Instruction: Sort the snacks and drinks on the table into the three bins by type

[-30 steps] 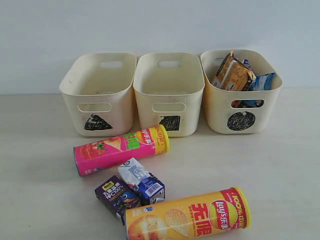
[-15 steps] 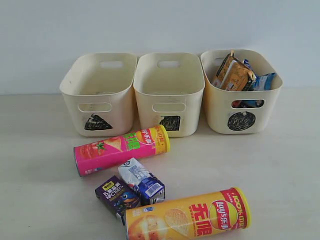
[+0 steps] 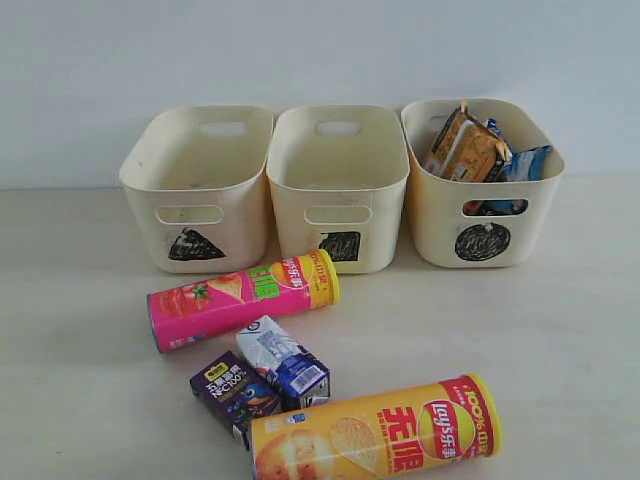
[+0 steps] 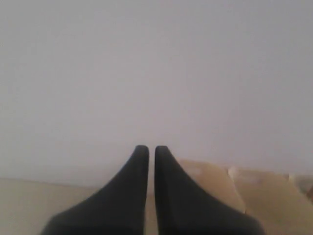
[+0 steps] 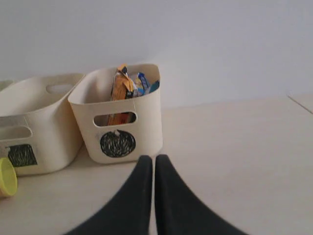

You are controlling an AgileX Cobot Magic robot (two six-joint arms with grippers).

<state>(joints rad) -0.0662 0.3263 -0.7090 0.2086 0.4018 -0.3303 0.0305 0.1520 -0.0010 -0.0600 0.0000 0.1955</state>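
Observation:
Three cream bins stand in a row at the back of the table (image 3: 560, 330): triangle bin (image 3: 195, 185), square bin (image 3: 340, 185), circle bin (image 3: 483, 190). The circle bin (image 5: 117, 115) holds the orange-brown packet (image 3: 462, 148) and blue packets (image 3: 525, 165). On the table lie the pink-and-yellow chip can (image 3: 242, 298), the yellow-and-red chip can (image 3: 375, 432), the white-and-blue carton (image 3: 283, 363) and the dark purple carton (image 3: 234, 391). My left gripper (image 4: 147, 149) is shut, empty, away from the bins. My right gripper (image 5: 150, 159) is shut, empty, in front of the circle bin. Neither gripper shows in the exterior view.
A pale wall rises behind the bins. The triangle and square bins look empty inside. A yellow can end (image 5: 7, 177) shows at the edge of the right wrist view beside the square bin (image 5: 34, 125).

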